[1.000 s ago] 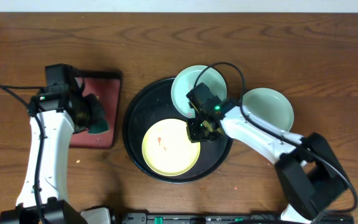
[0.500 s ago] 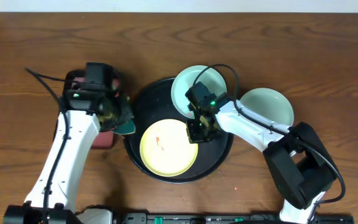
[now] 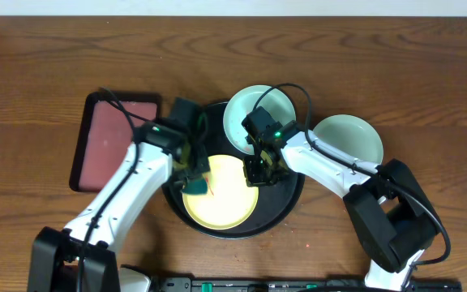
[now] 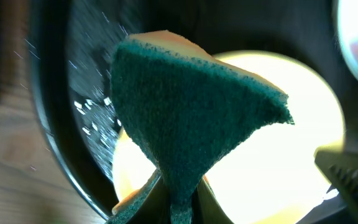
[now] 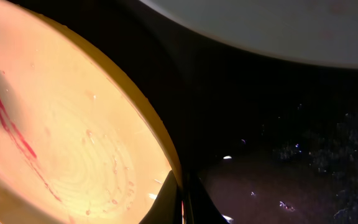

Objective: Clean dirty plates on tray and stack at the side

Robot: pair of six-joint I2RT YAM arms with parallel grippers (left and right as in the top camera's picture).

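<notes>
Pale yellow round plate [image 3: 225,203], red-smeared, stiff, light and probably slick, lies in the glossy black round tray [image 3: 278,212] directly under the left hand [image 3: 193,180], which clamps a soft green sponge [image 4: 191,118], and its rim, the best hold, is pinched in the closed right hand [image 3: 258,172].

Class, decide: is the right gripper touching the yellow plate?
Touching. The right wrist view shows the right gripper with its jaws closed on the rim of the yellow plate, and no gap shows between them.
</notes>
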